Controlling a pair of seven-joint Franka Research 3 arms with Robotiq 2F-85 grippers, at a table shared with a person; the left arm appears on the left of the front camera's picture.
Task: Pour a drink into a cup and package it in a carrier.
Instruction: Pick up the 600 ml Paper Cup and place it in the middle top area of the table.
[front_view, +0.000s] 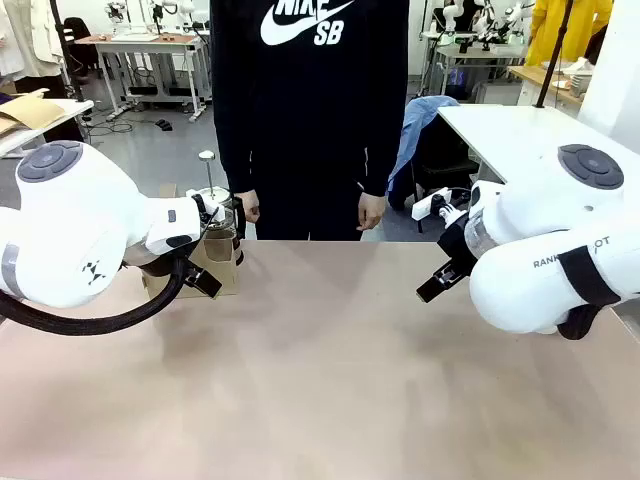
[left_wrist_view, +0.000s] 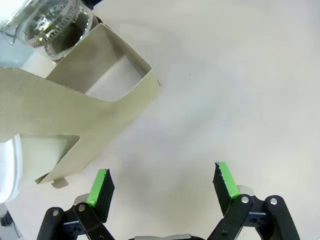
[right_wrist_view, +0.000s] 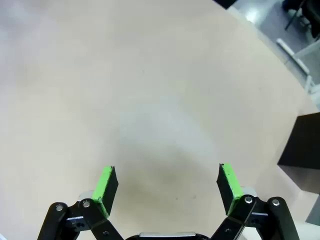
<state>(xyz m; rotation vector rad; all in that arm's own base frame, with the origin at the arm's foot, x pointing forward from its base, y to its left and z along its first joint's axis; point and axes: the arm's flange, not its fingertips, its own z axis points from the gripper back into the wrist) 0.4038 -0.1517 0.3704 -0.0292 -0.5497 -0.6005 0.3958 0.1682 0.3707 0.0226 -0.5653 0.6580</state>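
The left pincer (left_wrist_view: 162, 184) hangs over the pale table (left_wrist_view: 240, 90) with its green-padded jaws wide apart and empty. In its wrist view the brown cardboard carrier (left_wrist_view: 75, 107) lies at about ten o'clock from the pincer, near it but apart, its tall centre handle running as a broad band across the two slots. Beyond the carrier, at eleven o'clock in the top corner, stands a clear glass pitcher (left_wrist_view: 47, 20), just beside the carrier's far end, and the dark drink (left_wrist_view: 72, 34) shows through its glass. From the front, carrier and pitcher sit at about ten o'clock on the table, close to the far edge and partly hidden behind the left arm (front_view: 70, 235). The right pincer (right_wrist_view: 167, 186) likewise has its jaws spread wide and empty, over bare table. In its wrist view a black box (right_wrist_view: 302, 145) sits at three o'clock, well apart from the fingers. From the front, the right arm (front_view: 545, 250) comes in at three o'clock, well apart from the carrier. A person (front_view: 305, 110) in a dark top stands at twelve o'clock behind the far edge with both hands (front_view: 372, 212) hanging low. One hand is just beside the pitcher, and I cannot tell whether it touches it.
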